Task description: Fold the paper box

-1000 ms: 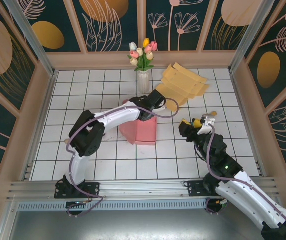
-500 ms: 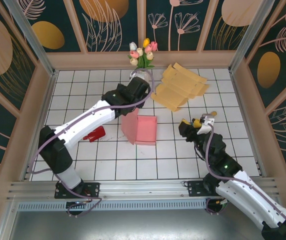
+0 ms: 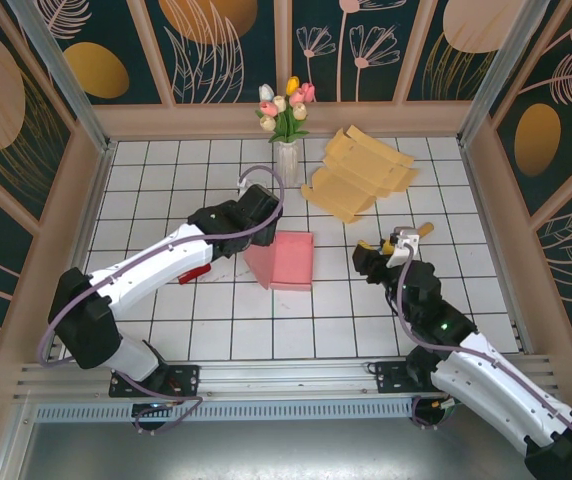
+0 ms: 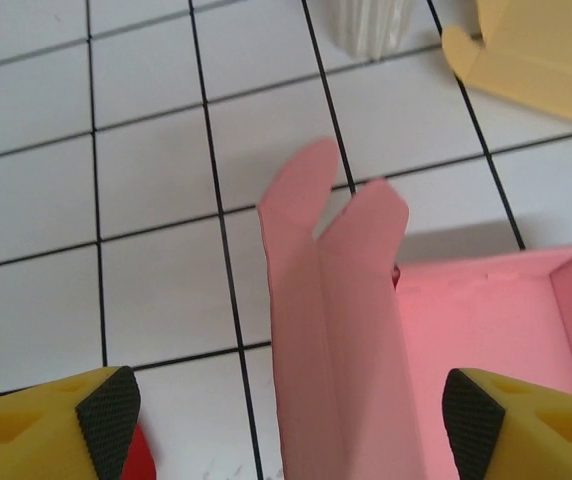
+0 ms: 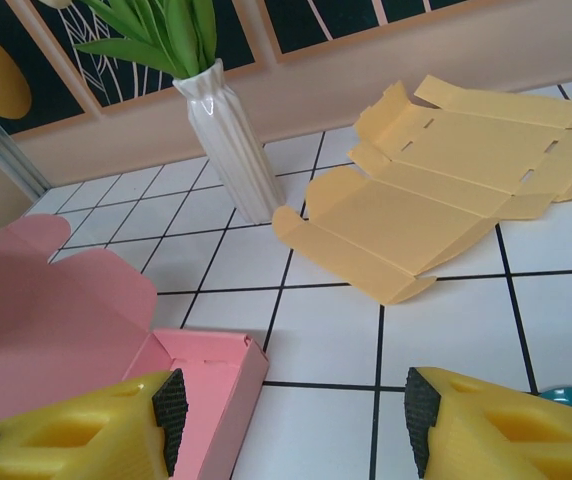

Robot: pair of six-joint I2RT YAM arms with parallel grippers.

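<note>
Paper box (image 3: 291, 260): pink and half-formed, tray open upward, its tall lid flap (image 4: 331, 300) standing upright between the left pincer's (image 4: 291, 418) spread fingers.
Left pincer: released, set wide, grasping nothing; a red object (image 3: 193, 269) lies just beside one finger.
Right pincer (image 5: 296, 405): released and empty; the box sits ahead and to its left, apart from it.
Beyond both pincers: vase (image 5: 228, 140) and flat yellow blanks (image 5: 446, 170).
Risk: the flap could crumple or skew if pushed off-centre, and the light tray, pinned by nothing, may slide across the surface (image 3: 166, 180).
</note>
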